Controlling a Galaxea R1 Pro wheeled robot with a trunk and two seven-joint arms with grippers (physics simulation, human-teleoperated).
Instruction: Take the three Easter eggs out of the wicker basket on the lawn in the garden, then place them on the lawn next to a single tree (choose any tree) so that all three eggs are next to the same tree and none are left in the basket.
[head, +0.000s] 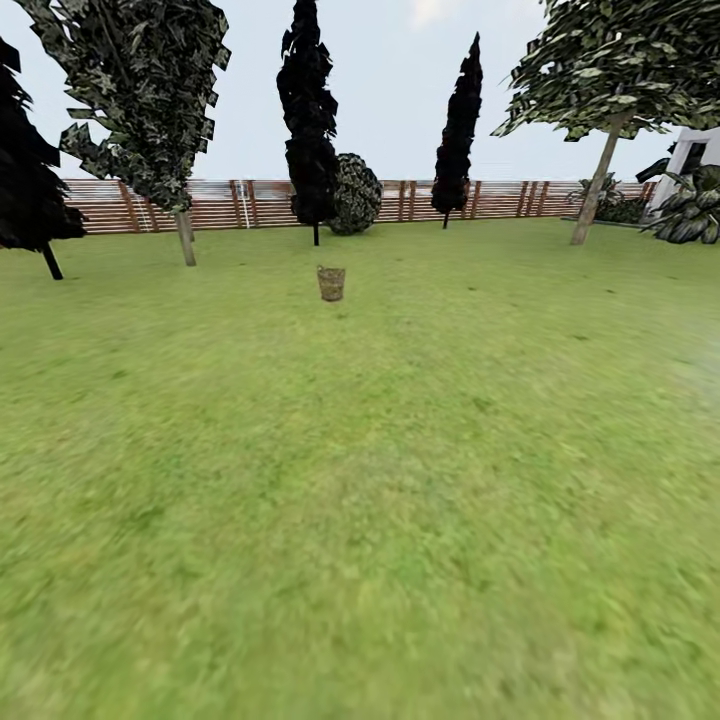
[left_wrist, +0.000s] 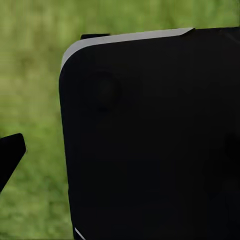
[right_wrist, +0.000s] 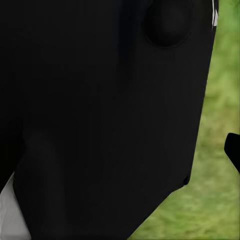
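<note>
Head view: the wicker basket (head: 331, 283) stands upright on the lawn (head: 360, 500), dead ahead at twelve o'clock and well off, with a grey-trunked tree (head: 598, 180) out at two o'clock. Its contents can't be made out. Neither arm looks nearer. Whether either hand is apart or together, I cannot tell.

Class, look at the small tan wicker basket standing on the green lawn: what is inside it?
The small tan wicker basket stands upright and far off; its woven wall hides the inside, so no contents can be made out.
</note>
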